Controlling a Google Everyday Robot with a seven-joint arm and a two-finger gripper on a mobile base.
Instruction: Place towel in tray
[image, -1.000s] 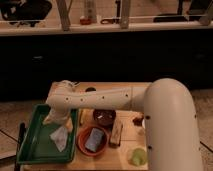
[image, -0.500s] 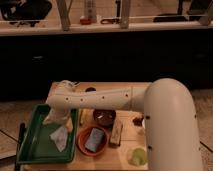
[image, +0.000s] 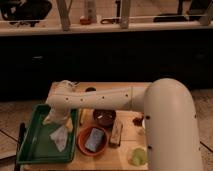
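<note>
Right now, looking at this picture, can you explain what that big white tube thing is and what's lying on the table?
The big white tube is a robot's arm, reaching left across a wooden table. There is one picture, from a camera looking down on the table past the arm. The arm's end effector hangs over a green plastic tray, just above a crumpled white towel in the tray. Beside the tray sit an orange bowl holding a blue packet, a dark bowl, a brown bar and a pale green fruit.

the arm (image: 100, 99) holds the gripper (image: 59, 116) above the tray (image: 31, 145).
</note>
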